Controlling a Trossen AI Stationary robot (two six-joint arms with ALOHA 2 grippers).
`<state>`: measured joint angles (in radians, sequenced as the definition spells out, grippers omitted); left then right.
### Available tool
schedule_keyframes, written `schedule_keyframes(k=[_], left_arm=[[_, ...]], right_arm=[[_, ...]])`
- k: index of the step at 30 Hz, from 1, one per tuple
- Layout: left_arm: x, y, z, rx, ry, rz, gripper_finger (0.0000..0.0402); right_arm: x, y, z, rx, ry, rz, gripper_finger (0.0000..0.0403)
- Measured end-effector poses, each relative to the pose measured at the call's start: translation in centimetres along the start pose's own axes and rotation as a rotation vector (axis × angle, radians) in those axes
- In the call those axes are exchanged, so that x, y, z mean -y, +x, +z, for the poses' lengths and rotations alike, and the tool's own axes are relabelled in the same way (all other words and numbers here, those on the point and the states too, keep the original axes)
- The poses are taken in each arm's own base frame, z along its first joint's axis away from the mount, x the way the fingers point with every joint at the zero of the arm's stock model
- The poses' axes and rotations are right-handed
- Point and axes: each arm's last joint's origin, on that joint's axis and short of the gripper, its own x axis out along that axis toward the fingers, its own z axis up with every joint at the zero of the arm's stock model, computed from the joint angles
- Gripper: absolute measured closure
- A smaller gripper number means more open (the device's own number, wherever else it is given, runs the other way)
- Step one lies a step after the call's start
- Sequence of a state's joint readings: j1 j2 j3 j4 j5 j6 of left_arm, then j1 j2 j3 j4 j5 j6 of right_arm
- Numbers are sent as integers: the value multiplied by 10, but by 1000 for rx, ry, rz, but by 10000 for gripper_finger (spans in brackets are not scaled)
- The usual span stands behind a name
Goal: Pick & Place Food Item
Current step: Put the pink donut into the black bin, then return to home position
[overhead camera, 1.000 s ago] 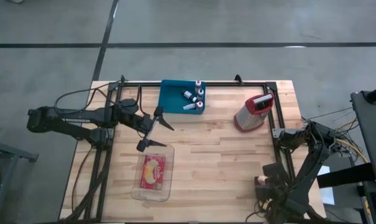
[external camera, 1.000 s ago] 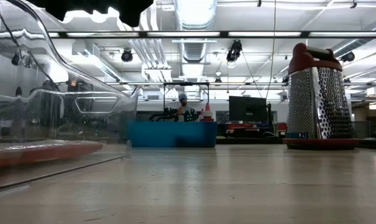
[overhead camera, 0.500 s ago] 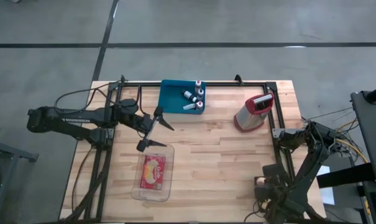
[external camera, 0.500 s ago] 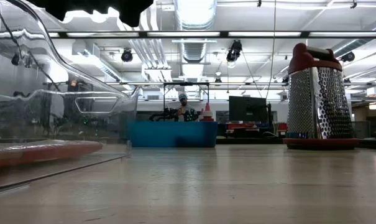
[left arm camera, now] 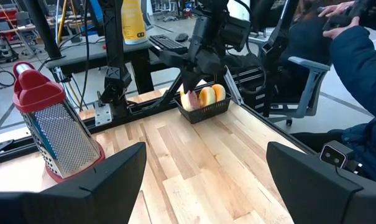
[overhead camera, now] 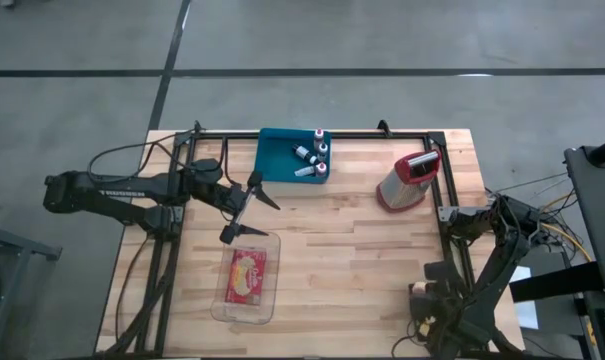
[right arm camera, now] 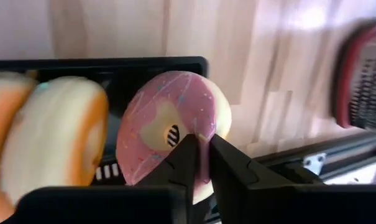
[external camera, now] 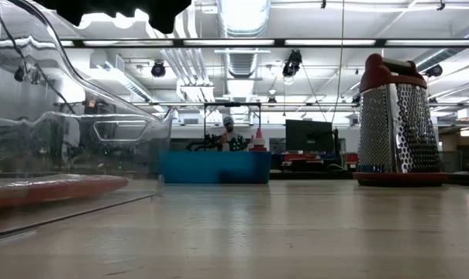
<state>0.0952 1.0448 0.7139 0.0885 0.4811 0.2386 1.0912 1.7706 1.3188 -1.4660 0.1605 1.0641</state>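
A pink-iced donut stands on edge in a black basket beside two orange-and-cream donuts; the basket sits at the table's near right corner. My right gripper points steeply down at the pink donut, its fingers almost together, tips over the ring beside the hole. My left gripper hovers open, with nothing between its fingers, just beyond a clear container that holds a red-and-yellow food item. My right gripper comes at the pink donut from above, slanting. Its fingertips lie over the donut's ring next to the hole. Whether they touch or pinch the ring, I cannot tell. The donut rests on edge in the basket.
A red-topped metal grater stands at the far right. A blue tray with small bottles sits at the far middle. A black frame borders the work area. A person's sleeve shows beyond the table.
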Motion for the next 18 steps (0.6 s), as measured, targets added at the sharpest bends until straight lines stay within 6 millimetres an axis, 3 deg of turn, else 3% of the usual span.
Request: schedule_keyframes(k=[9, 18], left_arm=[[0, 0, 0, 0, 0, 0, 62], [0, 0, 0, 0, 0, 0, 62]], right_arm=[[3, 0, 0, 40, 58, -51, 297], [2, 0, 1, 43, 60, -31, 263]])
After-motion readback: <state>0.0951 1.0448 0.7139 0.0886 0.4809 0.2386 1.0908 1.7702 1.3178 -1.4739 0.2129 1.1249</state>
